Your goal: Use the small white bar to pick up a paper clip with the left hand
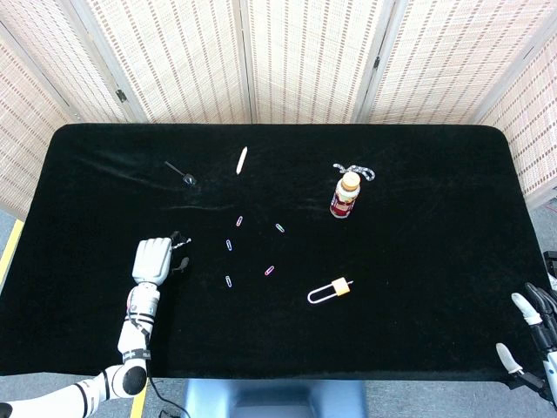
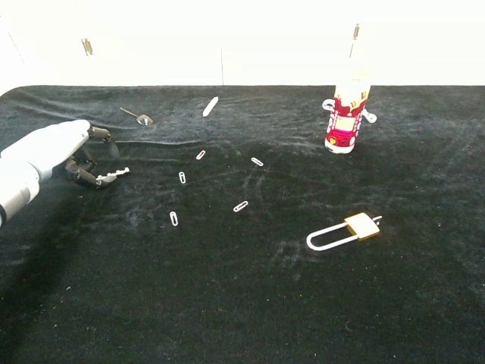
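The small white bar (image 2: 114,174), a short notched strip, lies flat on the black cloth at the left. My left hand (image 2: 57,152) has its curled, parted fingers (image 2: 91,179) around the bar's left end. In the head view the left hand (image 1: 153,259) covers only the left end of the bar. Several paper clips lie to its right, the nearest two being one paper clip (image 2: 182,177) and another paper clip (image 2: 175,218). In the head view a paper clip (image 1: 229,245) sits just right of the hand. My right hand (image 1: 535,326) hangs off the table's near right corner, fingers spread and holding nothing.
A smooth white stick (image 1: 242,158) and a small dark spoon (image 1: 183,174) lie toward the back. A red-labelled bottle (image 1: 345,196) stands right of centre with a patterned cord behind it. A brass padlock (image 1: 331,290) lies near the front centre.
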{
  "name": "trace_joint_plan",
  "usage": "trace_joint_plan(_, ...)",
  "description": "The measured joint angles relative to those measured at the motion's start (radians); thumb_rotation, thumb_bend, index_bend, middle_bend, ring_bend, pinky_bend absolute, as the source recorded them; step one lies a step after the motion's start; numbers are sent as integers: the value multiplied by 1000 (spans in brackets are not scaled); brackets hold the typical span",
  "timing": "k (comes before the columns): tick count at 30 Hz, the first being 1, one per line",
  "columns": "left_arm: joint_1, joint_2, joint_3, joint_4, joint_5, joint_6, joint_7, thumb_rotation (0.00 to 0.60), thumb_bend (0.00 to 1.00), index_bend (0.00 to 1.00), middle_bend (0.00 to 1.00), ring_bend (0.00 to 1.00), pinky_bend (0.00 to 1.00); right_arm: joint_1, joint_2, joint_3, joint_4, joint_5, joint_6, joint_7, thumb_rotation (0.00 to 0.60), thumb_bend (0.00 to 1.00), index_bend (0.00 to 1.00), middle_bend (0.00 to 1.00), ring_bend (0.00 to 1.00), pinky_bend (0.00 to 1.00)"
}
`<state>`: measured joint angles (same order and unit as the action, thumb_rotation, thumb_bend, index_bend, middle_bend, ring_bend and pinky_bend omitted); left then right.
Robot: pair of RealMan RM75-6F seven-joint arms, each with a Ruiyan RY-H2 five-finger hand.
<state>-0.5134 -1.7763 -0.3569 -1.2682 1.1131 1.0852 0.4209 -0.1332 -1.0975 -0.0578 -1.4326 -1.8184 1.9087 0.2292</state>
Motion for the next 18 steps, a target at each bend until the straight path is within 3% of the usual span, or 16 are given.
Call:
trace_joint_plan(9,-60,-7,-8,100,-91,-105,-42,600,391,402,1000,1000,1000,7,-2,10,-23,19,-32,-27,600,358,0,0,0,0)
trace_joint_plan(18,-105,-18,-11,173,-143,-133,-61,600,391,405,1000,1000,1000,11,1,19,-37,35,-49,-36,600,358,0,0,0,0)
